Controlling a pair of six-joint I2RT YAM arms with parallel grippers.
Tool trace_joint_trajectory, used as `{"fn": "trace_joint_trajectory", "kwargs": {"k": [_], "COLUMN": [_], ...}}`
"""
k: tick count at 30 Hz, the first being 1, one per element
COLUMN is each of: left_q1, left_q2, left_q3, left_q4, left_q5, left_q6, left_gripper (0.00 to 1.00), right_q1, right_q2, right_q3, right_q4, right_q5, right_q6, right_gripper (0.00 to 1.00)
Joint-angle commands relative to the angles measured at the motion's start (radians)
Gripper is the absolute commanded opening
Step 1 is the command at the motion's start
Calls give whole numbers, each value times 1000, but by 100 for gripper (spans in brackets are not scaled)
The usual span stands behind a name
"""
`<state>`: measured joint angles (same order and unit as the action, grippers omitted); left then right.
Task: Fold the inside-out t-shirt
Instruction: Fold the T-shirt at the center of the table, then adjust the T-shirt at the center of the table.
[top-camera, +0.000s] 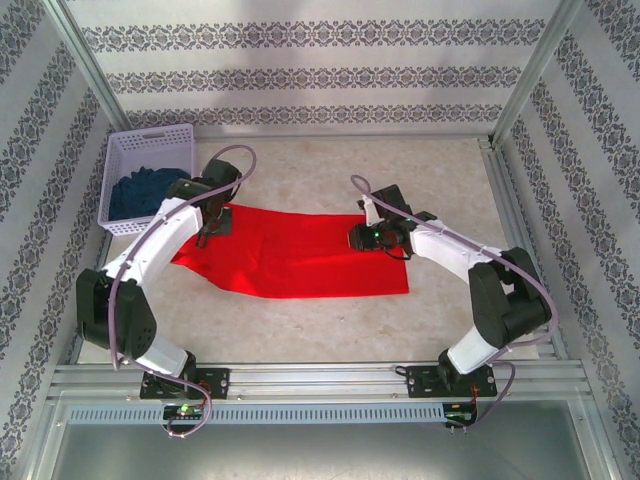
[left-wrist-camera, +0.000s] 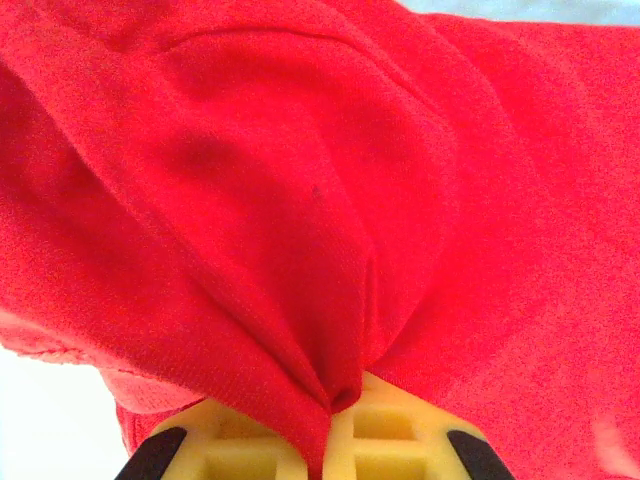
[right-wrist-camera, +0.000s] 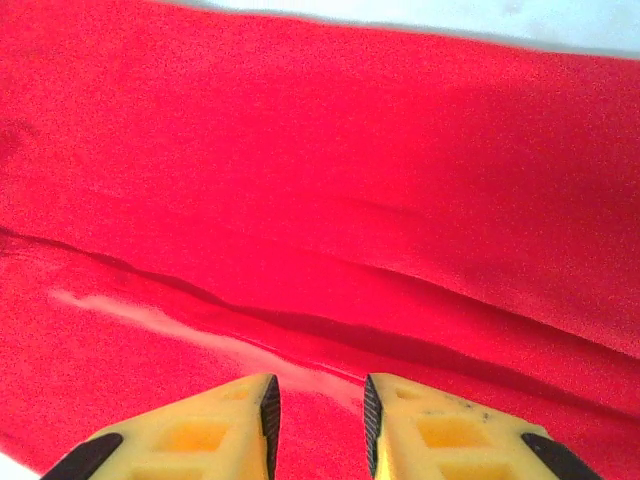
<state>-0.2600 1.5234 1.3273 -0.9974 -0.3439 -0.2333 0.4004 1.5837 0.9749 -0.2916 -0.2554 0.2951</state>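
The bright red short-sleeved cloth t-shirt (top-camera: 300, 255) lies flattened on the pale counter (top-camera: 330, 165) between the two arms, its long axis running left to right. The left end effector (top-camera: 210, 225) sits at the shirt's far-left corner. In the left wrist view its yellow jaws are pressed together on a gathered pinch of red fabric, which fans out from the grip. The right end effector (top-camera: 357, 237) hovers over the right half of the shirt, pointing leftward along that axis. Its jaws stand narrowly apart with nothing between them, just above a raised crease (right-wrist-camera: 300, 328) running across the cloth. That crease lies just ahead of the right tips, so the right arm looks the nearer one to take it. At the counter's far-left corner, a white plastic lattice basket (top-camera: 150, 138) holds a crumpled dark blue cloth (top-camera: 140, 192).
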Motion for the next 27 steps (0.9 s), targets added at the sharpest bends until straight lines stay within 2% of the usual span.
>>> {"fn": "trace_joint_trajectory", "kwargs": {"k": [1, 4, 6, 11, 15, 24, 27], "left_q1": [18, 33, 28, -90, -170, -305, -334], "left_q2": [-34, -10, 21, 84, 124, 273, 330], "left_q3": [53, 92, 141, 239, 290, 361, 403], "left_q4": [-201, -253, -301, -367, -384, -371, -367], "left_q5": [-242, -332, -334, -242, -141, -1, 35], "left_q6": [73, 80, 49, -18, -76, -170, -181], "left_gripper": [0, 0, 0, 0, 0, 0, 0], "right_q1": [-26, -42, -51, -57, -51, -43, -40], "right_q2": [-51, -66, -70, -38, 10, 21, 31], "right_q3": [-21, -21, -22, -24, -38, -52, -60], "right_q4": [-11, -40, -52, -56, 6, 24, 39], "right_q5": [8, 29, 36, 16, -90, -102, -141], "right_q6": [-29, -36, -34, -7, 41, 62, 70], "right_gripper": [32, 32, 32, 32, 32, 32, 32]}}
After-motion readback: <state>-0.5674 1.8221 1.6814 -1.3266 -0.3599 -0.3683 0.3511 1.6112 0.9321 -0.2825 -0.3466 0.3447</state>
